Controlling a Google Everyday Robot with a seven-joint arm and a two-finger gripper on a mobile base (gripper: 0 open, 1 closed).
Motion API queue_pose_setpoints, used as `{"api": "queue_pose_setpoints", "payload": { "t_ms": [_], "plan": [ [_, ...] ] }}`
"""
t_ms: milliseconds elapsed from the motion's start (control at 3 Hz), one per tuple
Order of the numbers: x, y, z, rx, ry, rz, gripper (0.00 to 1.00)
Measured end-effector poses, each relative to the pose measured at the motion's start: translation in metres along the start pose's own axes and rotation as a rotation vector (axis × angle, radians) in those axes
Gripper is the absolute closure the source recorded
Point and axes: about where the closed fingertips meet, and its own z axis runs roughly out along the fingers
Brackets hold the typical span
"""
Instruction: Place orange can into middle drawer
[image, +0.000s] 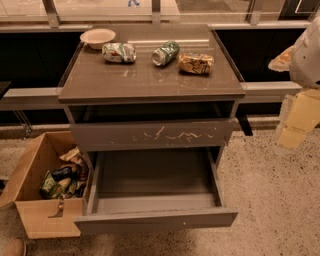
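Observation:
The orange can (195, 63) lies on its side on the grey cabinet top (150, 82), at the right of a row of three cans. The middle drawer (155, 219) is pulled out wide, and its deep grey inside is bare. Its smooth front has only tiny white specks. My gripper (295, 122) hangs at the far right edge of the view, off the cabinet's right side. It is higher than the cabinet top, well away from the can, and blurred.
A green can (165, 53) and a white-and-green can (118, 52) lie left of the orange can. A pale bowl (97, 37) stands at the back left. A drawer front with white scratches (152, 134) sits above the open drawer. A cardboard box (42, 200) of packets stands on the floor at left.

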Motion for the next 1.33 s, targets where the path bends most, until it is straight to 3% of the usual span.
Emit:
{"api": "queue_pose_setpoints", "payload": {
  "t_ms": [333, 667, 1333],
  "plan": [
    [0.0, 0.0, 0.0, 0.0, 0.0, 0.0, 0.0],
    [-0.01, -0.028, 0.01, 0.012, -0.04, 0.008, 0.0],
    [-0.054, -0.11, 0.047, 0.033, -0.204, 0.092, 0.0]
  ]
}}
